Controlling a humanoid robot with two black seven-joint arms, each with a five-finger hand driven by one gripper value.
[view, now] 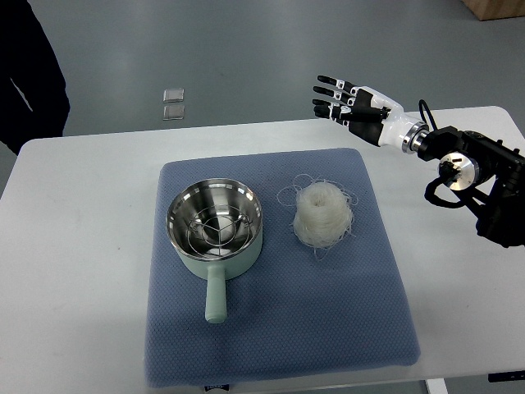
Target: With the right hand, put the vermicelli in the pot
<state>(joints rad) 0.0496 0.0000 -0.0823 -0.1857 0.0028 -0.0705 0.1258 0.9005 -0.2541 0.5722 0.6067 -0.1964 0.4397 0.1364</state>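
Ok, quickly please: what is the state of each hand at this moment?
Left hand: not in view.
Right hand: open, fingers spread, holding nothing, above the table's far edge.

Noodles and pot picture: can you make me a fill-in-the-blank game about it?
1. The vermicelli lies on the ____ mat.
2. The pot has a pale green ____ pointing toward the camera.
3. The right hand hovers with its fingers ____, holding nothing.
4. Inside the pot sits a wire ____.

Missing words: blue; handle; open; rack
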